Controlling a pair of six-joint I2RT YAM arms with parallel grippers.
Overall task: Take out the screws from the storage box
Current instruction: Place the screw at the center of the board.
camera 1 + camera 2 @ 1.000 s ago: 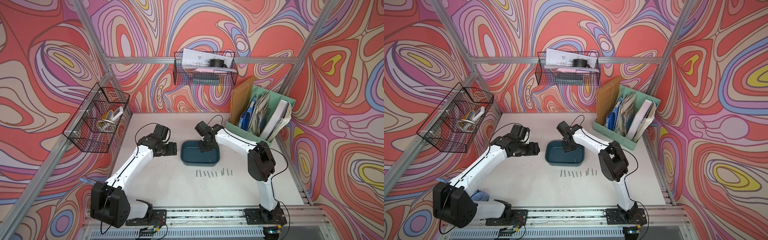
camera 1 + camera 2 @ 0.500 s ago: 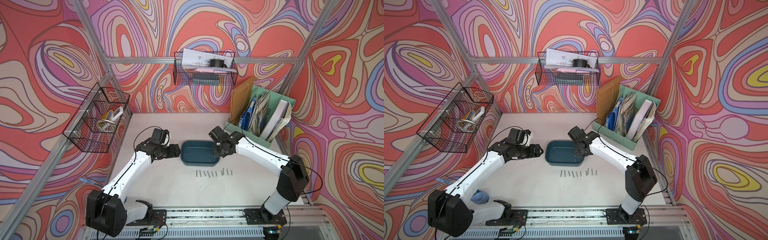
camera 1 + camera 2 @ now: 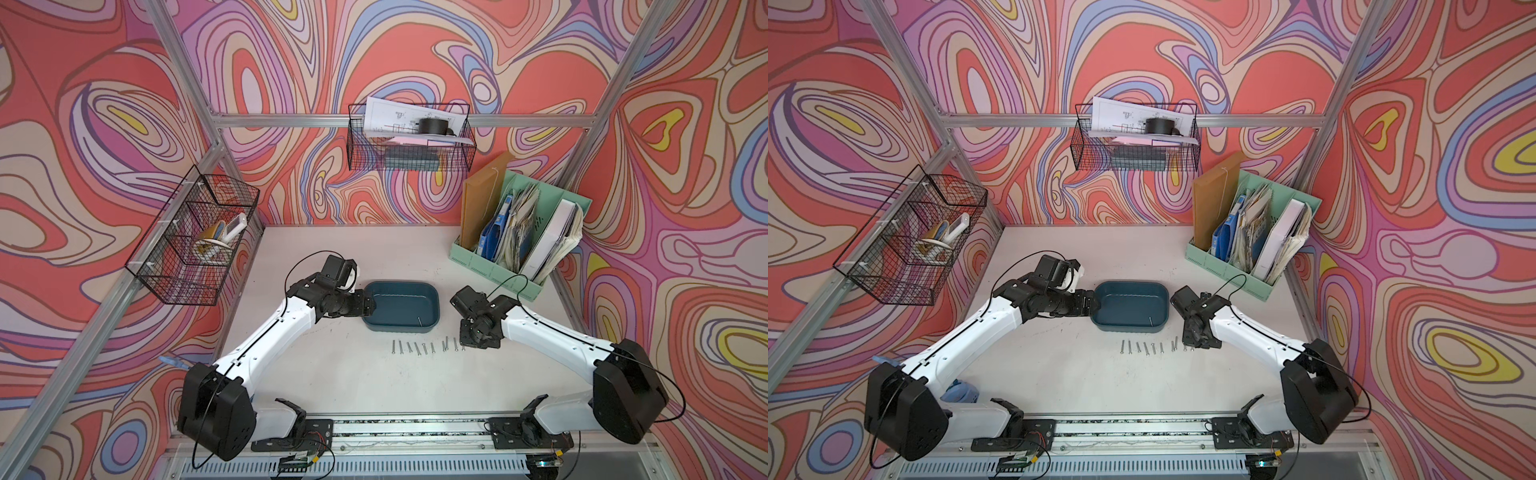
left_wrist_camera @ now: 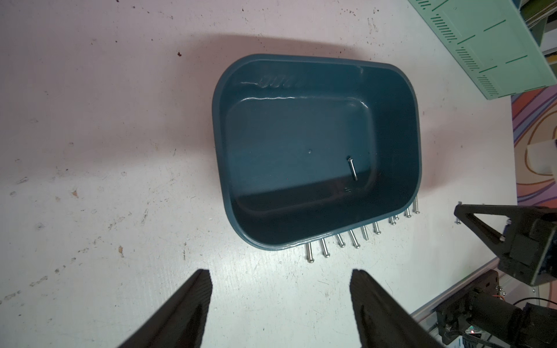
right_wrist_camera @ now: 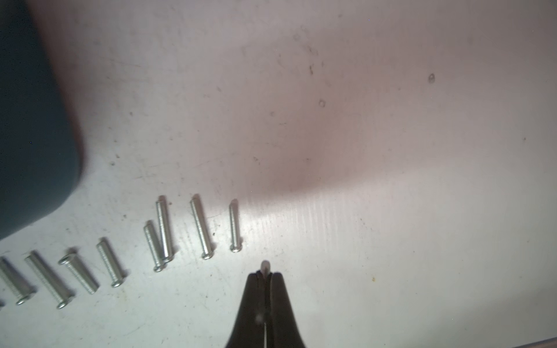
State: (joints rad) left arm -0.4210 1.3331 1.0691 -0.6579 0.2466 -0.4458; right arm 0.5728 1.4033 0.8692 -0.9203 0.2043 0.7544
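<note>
Screws (image 5: pixel 201 229) lined on tabletop (image 5: pixel 391 180); one screw (image 4: pixel 352 168) in box (image 4: pixel 398 135); right claw (image 5: pixel 264 275) pinches another; left claw (image 4: pixel 280 272) wide.

Right hand (image 5: pixel 265 275) tight around screw (image 5: pixel 265 265), beside screws (image 5: pixel 164 230)

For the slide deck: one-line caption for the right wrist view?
Right gripper, shut on a screw, at the end of the screw row on the table beside the storage box.

Place: robot lab cell, office-styled
Walls: swirl-print panels (image 3: pixel 415 54), aluminium frame (image 3: pixel 291 120)
Storage: wire baskets (image 3: pixel 361 158), mint file organiser (image 3: pixel 478 266)
Base: white bench (image 3: pixel 353 374), arm-mount rail (image 3: pixel 407 428)
</note>
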